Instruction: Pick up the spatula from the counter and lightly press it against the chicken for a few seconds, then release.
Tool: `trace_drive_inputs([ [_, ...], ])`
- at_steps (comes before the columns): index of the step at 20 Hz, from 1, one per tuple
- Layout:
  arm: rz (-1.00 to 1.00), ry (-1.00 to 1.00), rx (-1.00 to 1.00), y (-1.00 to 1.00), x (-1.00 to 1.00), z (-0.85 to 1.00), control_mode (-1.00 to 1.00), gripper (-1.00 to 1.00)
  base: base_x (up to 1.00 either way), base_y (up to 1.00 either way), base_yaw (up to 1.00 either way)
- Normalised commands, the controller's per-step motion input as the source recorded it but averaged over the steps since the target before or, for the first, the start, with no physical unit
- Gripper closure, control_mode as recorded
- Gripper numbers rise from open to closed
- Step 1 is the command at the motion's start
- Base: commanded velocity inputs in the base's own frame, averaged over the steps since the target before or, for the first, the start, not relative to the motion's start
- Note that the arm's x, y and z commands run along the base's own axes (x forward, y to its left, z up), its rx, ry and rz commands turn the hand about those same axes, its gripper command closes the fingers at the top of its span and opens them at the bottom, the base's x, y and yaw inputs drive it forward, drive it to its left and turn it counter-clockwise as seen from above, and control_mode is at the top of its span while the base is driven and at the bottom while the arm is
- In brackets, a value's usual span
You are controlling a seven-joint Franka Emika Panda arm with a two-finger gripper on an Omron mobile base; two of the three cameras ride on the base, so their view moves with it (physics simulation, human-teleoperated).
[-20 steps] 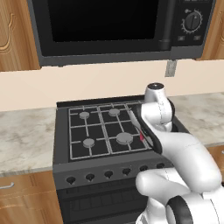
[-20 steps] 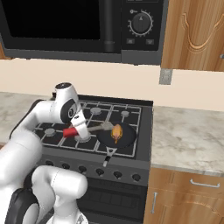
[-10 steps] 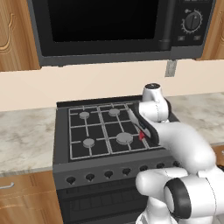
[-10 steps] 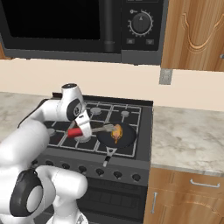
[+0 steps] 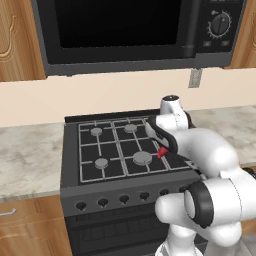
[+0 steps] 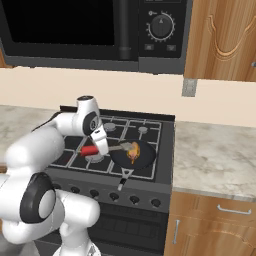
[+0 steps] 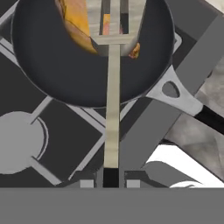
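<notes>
My gripper (image 7: 110, 181) is shut on the spatula (image 7: 112, 109), with the pale shaft running straight out from between the fingertips (image 7: 88, 183). Its slotted blade lies over the orange-brown chicken (image 7: 75, 22) in the black frying pan (image 7: 61, 78); whether they touch I cannot tell. From the right base view, the gripper (image 6: 101, 146) holds the spatula (image 6: 118, 147) just ahead of its red handle, level above the stove, the blade reaching the chicken (image 6: 134, 154) in the pan (image 6: 142, 159). In the left base view a bit of the spatula's red handle (image 5: 162, 152) shows beside the gripper (image 5: 165, 146).
The pan sits on the front right burner of the gas stove (image 6: 75, 159), its handle (image 7: 209, 118) pointing to the stove's front edge. A microwave (image 6: 90, 30) hangs above. Marble counter (image 6: 215, 155) lies to the right, and more counter (image 5: 30, 155) to the left.
The gripper has carried the spatula to the right over the stove, bringing the blade further into the pan and over the chicken. The grip has stayed shut.
</notes>
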Motion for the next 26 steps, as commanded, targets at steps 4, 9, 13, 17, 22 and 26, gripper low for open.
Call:
trace_drive_inputs([
  [4, 0.0, 0.03, 0.0, -0.06, 0.24, -0.17, -1.0, 1.0, 0.0, 0.0, 0.0],
  [9, 0.0, 0.0, 0.0, -0.05, 0.26, -0.07, -1.0, 1.0, 0.0, 0.0, 0.0],
  [13, 0.0, 0.0, 0.0, -0.03, 0.3, -0.11, -1.0, 1.0, 0.0, 0.0, 0.0],
  [17, 0.0, 0.01, 0.0, -0.05, 0.31, -0.15, -1.0, 1.0, 0.0, 0.0, 0.0],
  [22, 0.0, 0.01, 0.0, -0.11, 0.1, -0.2, -1.0, 1.0, 0.0, 0.0, 0.0],
  [26, 0.0, 0.02, 0.0, -0.11, -0.11, -0.08, -1.0, 1.0, 0.0, 0.0, 0.0],
])
